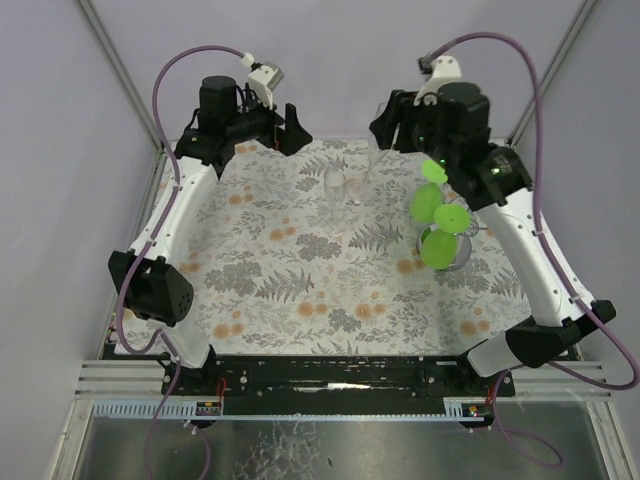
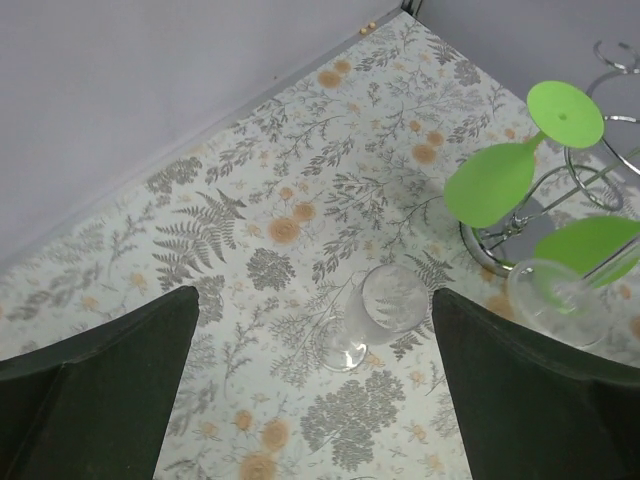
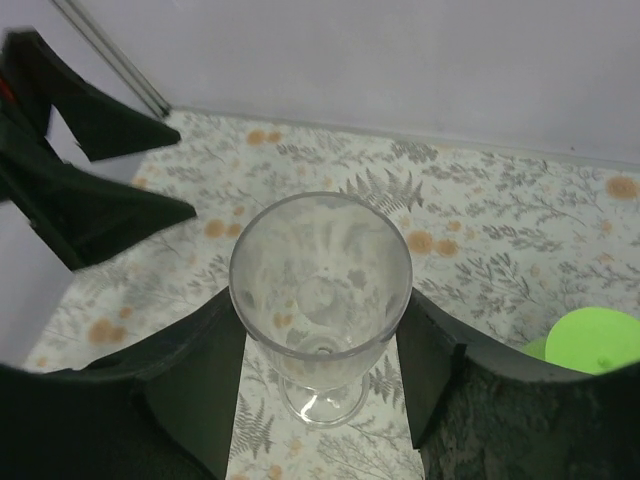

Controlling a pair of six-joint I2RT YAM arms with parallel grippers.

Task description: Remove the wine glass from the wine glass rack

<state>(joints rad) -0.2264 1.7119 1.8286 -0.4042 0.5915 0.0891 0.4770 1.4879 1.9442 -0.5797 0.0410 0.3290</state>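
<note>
A table covered in a pale cloth printed with grey ferns and orange flowers [image 1: 280, 270] carries 1 clear stemmed wine glass [image 1: 336, 186] standing upright near its middle, and at right a silver wire rack with a round ring base [image 1: 462, 250].

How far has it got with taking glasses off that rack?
Done: one clear glass stands on the cloth under the open left gripper. In hand: the right gripper grips a second clear glass, clear of the rack. Left: setting it down; green glasses hang on the rack.
</note>
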